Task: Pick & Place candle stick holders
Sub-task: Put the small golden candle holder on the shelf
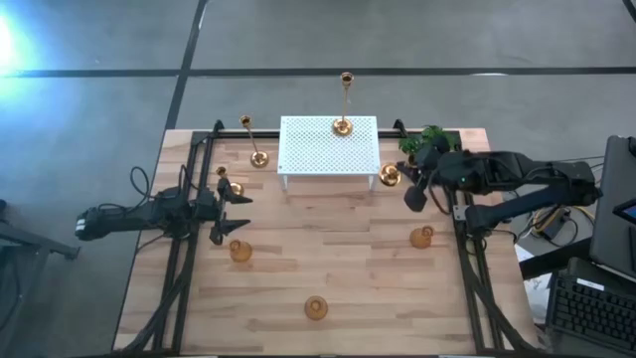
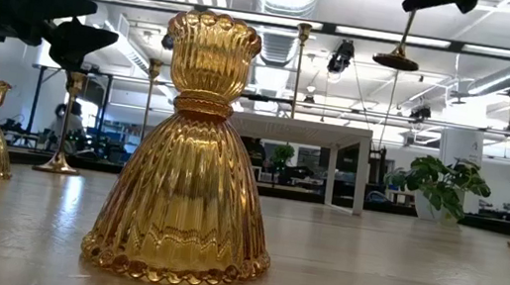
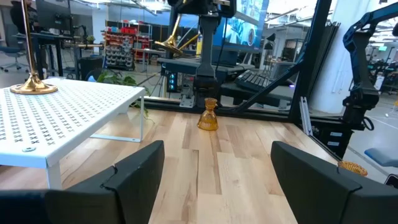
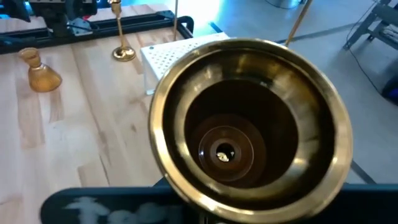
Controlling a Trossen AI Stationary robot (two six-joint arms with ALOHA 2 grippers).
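Note:
My right gripper (image 1: 410, 195) is shut on a tall brass candle stick holder (image 1: 390, 176), lifted right of the white perforated stand (image 1: 328, 149). My left gripper (image 3: 217, 180) is open and empty over the table's left side (image 1: 225, 214), beside a tall brass holder (image 1: 235, 189) standing on its round base. Another tall holder (image 1: 343, 125) stands on the stand, and one (image 1: 258, 157) stands left of it. Three squat amber holders (image 1: 240, 251) (image 1: 316, 308) (image 1: 422, 237) stand on the table. My right gripper holds the tall holder by its stem (image 2: 409, 26), coming at a slant from the side. The holder hangs below it, a little tilted, with its round base (image 2: 397, 60) down and clear of the table. In the right wrist view the holder's hollow round end (image 4: 249, 124) hides the fingers.
A green plant sprig (image 1: 427, 139) lies at the far right, close behind my right gripper. Black frame rails (image 1: 179, 268) (image 1: 475, 278) run along the table's left and right sides. Bare wood (image 1: 328, 229) lies between the stand and the amber holders.

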